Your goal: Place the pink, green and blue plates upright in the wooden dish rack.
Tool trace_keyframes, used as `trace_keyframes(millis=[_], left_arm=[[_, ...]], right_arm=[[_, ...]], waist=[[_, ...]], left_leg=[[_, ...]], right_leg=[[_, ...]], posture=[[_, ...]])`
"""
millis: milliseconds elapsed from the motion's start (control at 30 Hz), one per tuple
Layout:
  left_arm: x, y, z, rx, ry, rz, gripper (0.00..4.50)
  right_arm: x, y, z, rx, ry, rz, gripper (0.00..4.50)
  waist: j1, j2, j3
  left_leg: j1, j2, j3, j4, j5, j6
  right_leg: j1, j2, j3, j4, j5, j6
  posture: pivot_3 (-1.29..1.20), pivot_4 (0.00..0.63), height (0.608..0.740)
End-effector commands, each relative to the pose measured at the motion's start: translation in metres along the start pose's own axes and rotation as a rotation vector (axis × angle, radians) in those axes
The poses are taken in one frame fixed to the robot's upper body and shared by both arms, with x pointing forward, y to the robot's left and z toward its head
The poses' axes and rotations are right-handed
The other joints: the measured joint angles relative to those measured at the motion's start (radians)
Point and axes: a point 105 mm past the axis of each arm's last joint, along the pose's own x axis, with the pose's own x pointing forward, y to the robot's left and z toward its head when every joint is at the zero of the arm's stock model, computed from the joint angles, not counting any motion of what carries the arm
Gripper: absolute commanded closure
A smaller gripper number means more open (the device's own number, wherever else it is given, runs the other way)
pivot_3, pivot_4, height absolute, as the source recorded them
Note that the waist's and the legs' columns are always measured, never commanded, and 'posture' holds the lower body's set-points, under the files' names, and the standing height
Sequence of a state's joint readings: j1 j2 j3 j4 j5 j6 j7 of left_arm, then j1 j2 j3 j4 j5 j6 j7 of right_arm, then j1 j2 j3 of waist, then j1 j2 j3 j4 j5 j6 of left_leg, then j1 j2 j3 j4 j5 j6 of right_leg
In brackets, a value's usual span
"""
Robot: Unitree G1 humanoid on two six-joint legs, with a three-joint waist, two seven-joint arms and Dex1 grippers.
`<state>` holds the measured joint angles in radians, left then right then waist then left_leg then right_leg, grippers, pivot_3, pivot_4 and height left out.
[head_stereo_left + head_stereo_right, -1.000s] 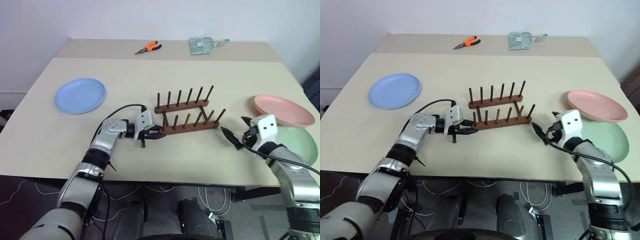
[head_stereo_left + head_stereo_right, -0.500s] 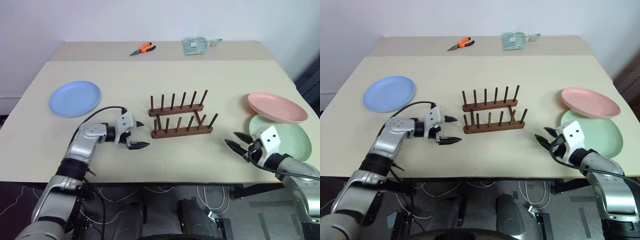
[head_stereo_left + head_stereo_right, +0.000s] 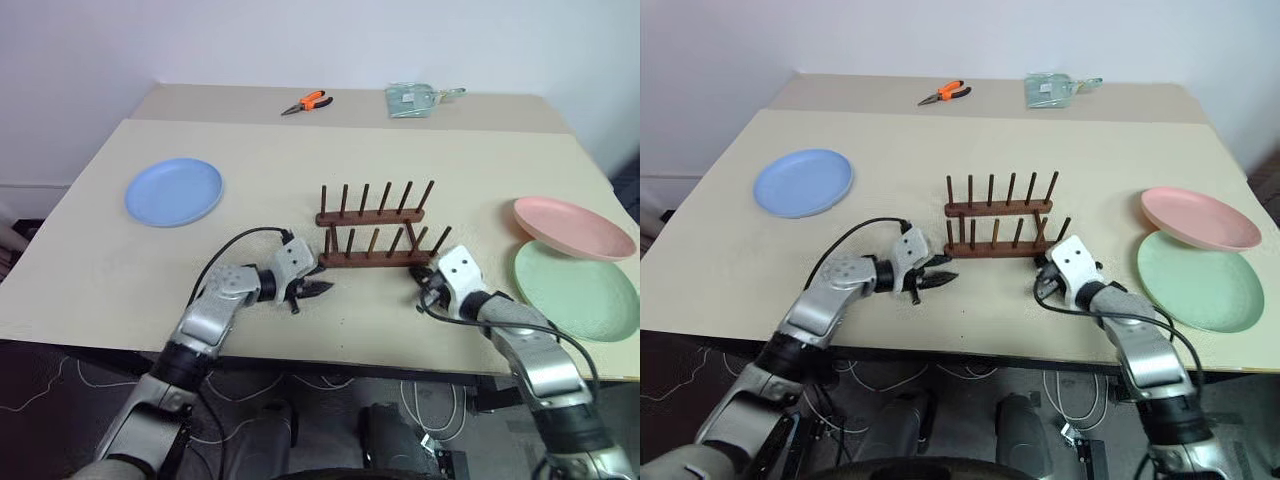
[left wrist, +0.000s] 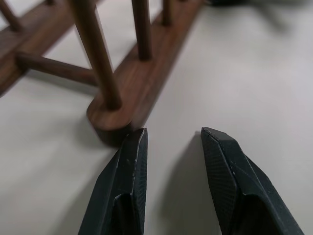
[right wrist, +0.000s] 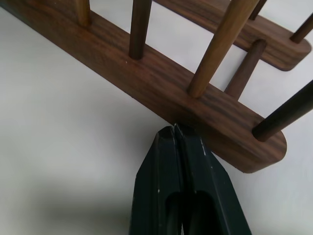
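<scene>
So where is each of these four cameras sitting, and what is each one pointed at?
Left eye view: on the head, looking forward and down over the table; both arms show, either side of the wooden dish rack.
Right eye view: its twin beside it, same scene, same arms.
Left wrist view: on the left arm, looking along the left hand, fingers apart, at one end of the rack's base.
Right wrist view: on the right arm, looking along the shut right hand, tips against the rack's base.
All four views share the rack.
</scene>
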<state>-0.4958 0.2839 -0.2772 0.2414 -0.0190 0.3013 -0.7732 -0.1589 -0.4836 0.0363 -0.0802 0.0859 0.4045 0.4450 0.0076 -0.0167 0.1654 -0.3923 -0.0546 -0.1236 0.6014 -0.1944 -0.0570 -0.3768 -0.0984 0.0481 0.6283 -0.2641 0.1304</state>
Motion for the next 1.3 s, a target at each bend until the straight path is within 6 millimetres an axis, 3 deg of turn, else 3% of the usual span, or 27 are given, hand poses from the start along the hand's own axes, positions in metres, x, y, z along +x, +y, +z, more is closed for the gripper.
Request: trace_keyframes(millis=[33, 267, 467, 567, 800, 933, 1000, 1133, 1300], left_arm=[[0.002, 0.028, -0.031, -0.053, 0.116, 0.159, 2.76], [0.020, 0.046, -0.027, -0.042, 0.108, 0.213, 2.76], [0.027, 0.044, -0.024, -0.029, 0.078, 0.183, 2.76], [0.026, 0.039, -0.023, -0.022, 0.055, 0.169, 2.82], [0.023, 0.036, -0.017, -0.022, 0.006, 0.162, 2.82], [0.023, 0.017, 0.024, 0.020, -0.163, 0.020, 2.82], [0.021, 0.009, 0.041, 0.042, -0.224, -0.023, 2.82], [0.013, -0.005, 0.068, 0.078, -0.309, -0.084, 2.82], [0.001, -0.018, 0.086, 0.125, -0.363, -0.145, 2.82]], right_arm=[[0.010, -0.011, -0.005, 0.022, 0.031, -0.080, 4.50], [0.024, -0.024, 0.002, 0.013, 0.017, -0.132, 4.50], [0.016, -0.032, 0.005, 0.021, -0.002, -0.123, 4.50], [0.001, -0.042, 0.011, -0.007, -0.027, -0.133, 3.36], [-0.041, -0.060, 0.035, -0.162, -0.068, -0.123, 0.01], [-0.074, -0.109, 0.053, -0.391, 0.013, -0.234, 0.01], [-0.082, -0.123, 0.054, -0.485, 0.074, -0.250, 0.01], [-0.095, -0.148, 0.040, -0.700, 0.241, -0.282, 0.01], [-0.101, -0.171, 0.020, -0.805, 0.368, -0.315, 0.01]], waist=[[-0.004, 0.000, 0.000], [-0.020, 0.000, -0.001], [-0.022, 0.000, -0.001], [-0.021, 0.000, -0.001], [-0.025, 0.000, 0.000], [-0.022, 0.000, 0.001], [-0.021, -0.001, 0.002], [-0.019, -0.002, 0.003], [-0.022, -0.001, 0.003]], left_leg=[[0.002, 0.000, 0.000, 0.000, 0.000, 0.000], [0.003, 0.000, -0.001, -0.001, 0.000, 0.000], [0.003, 0.000, -0.001, -0.002, 0.000, 0.000], [0.003, -0.001, -0.001, -0.002, -0.001, 0.001], [0.002, 0.000, -0.001, -0.004, -0.001, 0.001], [0.000, -0.001, 0.000, -0.004, -0.001, 0.001], [-0.001, -0.001, 0.000, -0.005, -0.002, 0.001], [-0.007, 0.000, 0.000, -0.005, -0.002, 0.002], [-0.016, -0.001, 0.000, -0.004, -0.001, 0.002]], right_leg=[[0.003, 0.000, 0.000, -0.001, -0.001, 0.001], [0.003, 0.000, -0.001, 0.000, -0.002, 0.002], [0.004, 0.000, -0.001, 0.000, -0.001, 0.007], [0.003, 0.000, -0.001, 0.000, -0.001, 0.007], [0.001, 0.000, -0.001, 0.000, -0.002, 0.008], [0.001, -0.001, -0.001, -0.003, -0.002, 0.009], [0.000, -0.001, -0.001, -0.005, -0.003, 0.006], [-0.003, -0.001, -0.001, -0.007, -0.002, 0.004], [-0.014, -0.001, -0.001, -0.006, 0.001, 0.006]], posture=[[0.00, 0.150, 0.740], [0.00, 0.150, 0.740], [0.00, 0.150, 0.740], [0.00, 0.150, 0.740], [0.00, 0.150, 0.740], [0.00, 0.150, 0.740], [0.00, 0.150, 0.740], [0.00, 0.150, 0.740], [0.00, 0.150, 0.740]])
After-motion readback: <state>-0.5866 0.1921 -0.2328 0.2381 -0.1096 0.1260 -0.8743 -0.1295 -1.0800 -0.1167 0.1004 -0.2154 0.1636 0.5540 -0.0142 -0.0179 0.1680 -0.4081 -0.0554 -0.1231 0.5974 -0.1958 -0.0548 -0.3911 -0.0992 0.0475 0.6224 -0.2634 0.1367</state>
